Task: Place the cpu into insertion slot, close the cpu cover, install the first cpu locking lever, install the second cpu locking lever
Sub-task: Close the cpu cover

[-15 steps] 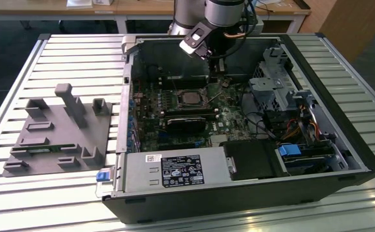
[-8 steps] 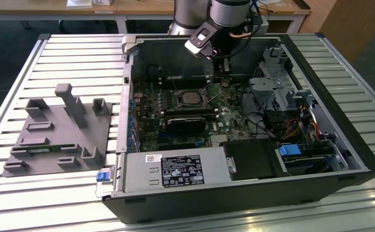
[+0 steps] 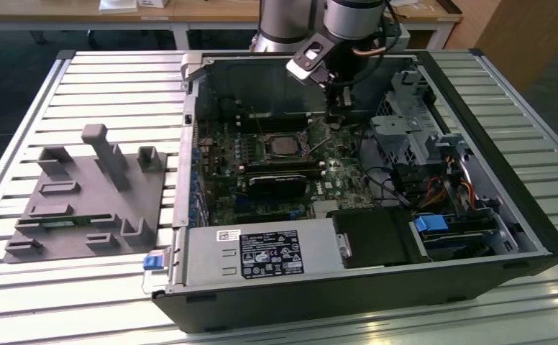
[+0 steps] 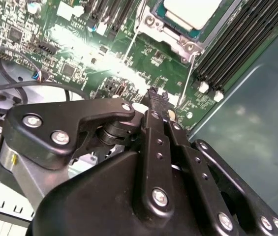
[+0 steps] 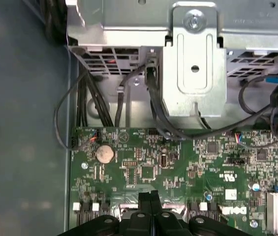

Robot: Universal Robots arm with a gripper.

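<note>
While the arm hangs over the open case, table: pale slatted metal workbench (image 3: 509, 86), carrying the lot.
Case: black-walled desktop computer tower (image 3: 356, 302), lying on its side, panel off, dead centre.
Arm: grey-and-silver robot arm (image 3: 351, 18), at twelve o'clock in the exterior view, bent down into the case.
Fixture: grey plastic holder plate (image 3: 78, 208) with upright posts, at nine o'clock of the case, well apart from the action.
Board: green circuit board (image 3: 259, 198) on the case floor.
Gripper: black two-finger gripper (image 3: 335, 123), at two o'clock of the socket, tip low over the board. In both wrist views (image 4: 156, 96) (image 5: 150, 199) the fingers are pressed together, clenched, with nothing seen between them.
Slot: small square black-framed insertion slot (image 3: 281, 144), mid-board.
Cover: thin square silver metal cpu cover (image 4: 201, 33), lying around the chip.
Chip: small flat square silver-grey cpu (image 4: 190, 10), seated inside that frame, near the fingertips but apart.
Lever: thin silver wire locking lever (image 4: 190, 69), running from the frame's corner to just beside the fingertips. Touching or not, cannot tell.
</note>
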